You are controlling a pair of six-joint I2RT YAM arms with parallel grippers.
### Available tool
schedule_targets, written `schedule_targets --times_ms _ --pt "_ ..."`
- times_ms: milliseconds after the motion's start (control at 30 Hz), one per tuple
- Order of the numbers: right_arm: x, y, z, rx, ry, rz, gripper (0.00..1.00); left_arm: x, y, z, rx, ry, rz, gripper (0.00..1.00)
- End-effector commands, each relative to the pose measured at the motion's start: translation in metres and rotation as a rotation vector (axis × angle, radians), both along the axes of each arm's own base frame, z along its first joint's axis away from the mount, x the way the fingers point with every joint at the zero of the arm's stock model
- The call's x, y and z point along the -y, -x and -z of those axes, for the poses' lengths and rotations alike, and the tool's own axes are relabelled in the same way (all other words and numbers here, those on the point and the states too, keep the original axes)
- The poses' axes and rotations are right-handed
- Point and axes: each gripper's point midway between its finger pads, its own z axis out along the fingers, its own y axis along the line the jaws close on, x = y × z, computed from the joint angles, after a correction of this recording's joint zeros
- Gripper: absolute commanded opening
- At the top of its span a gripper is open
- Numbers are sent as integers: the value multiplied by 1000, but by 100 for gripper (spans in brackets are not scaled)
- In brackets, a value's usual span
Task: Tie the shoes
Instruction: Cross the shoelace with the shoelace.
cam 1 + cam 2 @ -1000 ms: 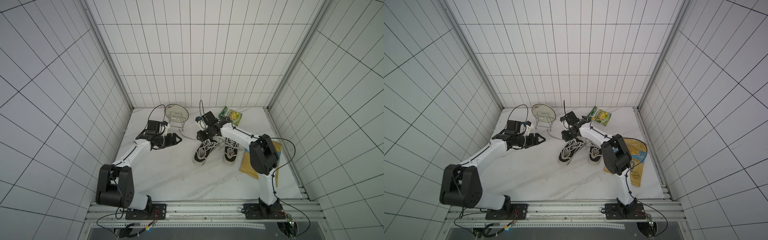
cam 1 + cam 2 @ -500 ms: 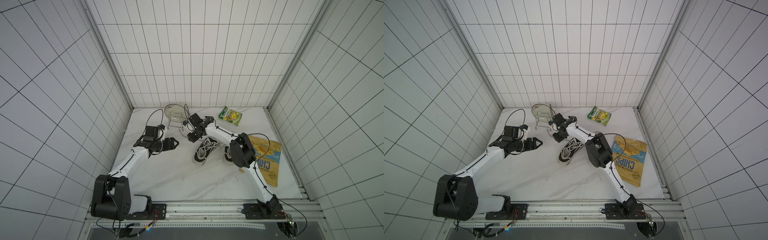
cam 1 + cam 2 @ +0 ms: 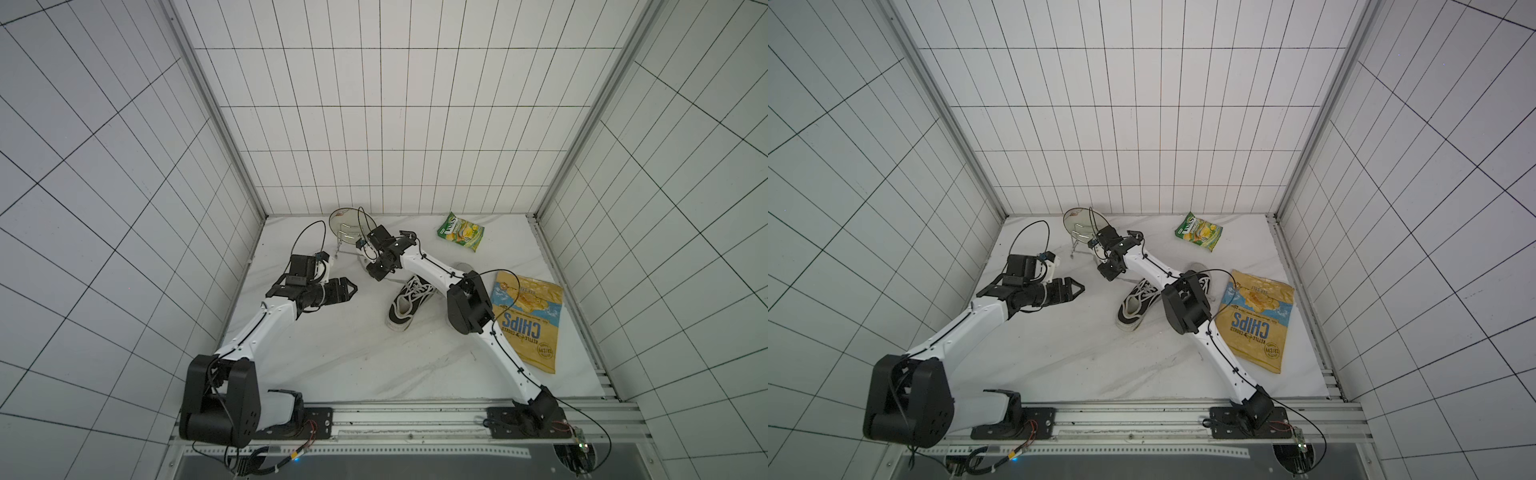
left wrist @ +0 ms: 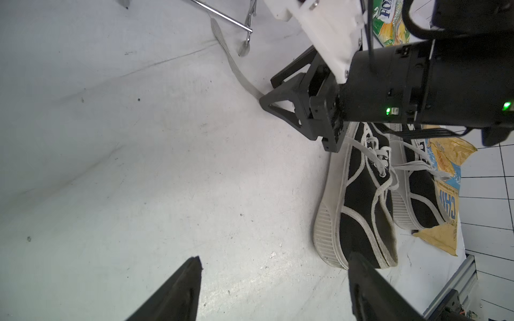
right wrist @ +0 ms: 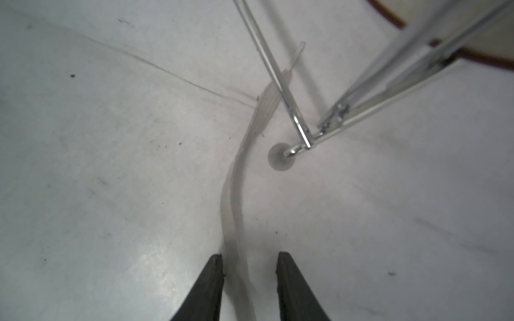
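We saw the right gripper (image 5: 249,254) swing off the shoes (image 4: 361,200) to straddle a lace (image 5: 235,178) beside the rack (image 5: 301,133), jaws apart; left gripper (image 4: 274,258) open, empty; nothing tied.

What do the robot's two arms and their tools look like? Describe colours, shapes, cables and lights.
The left arm and right arm have white tube-like links between black joint housings, with thin black cables looping along them. The left tool and right tool each have two black, tapered, pointed fingers. Green lights glow on the right arm's black wrist.

Chips bag (image 3: 527,318), green packet (image 3: 460,231), racked plate (image 3: 345,216).
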Motion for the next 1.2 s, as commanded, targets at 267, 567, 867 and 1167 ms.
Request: schedule_targets --times_ms 267,567,867,1167 --pt "-15 19 -12 -98 -69 12 0 -5 -5 -20 90 -15 -8 82" --pt "21 -7 -178 43 -369 212 0 25 -23 -69 262 104 152 80" --pt "118 -4 -237 94 -539 467 0 112 -39 -91 356 349 471 75" --pt "171 1 -250 64 -613 604 0 208 -56 -75 317 538 695 76"
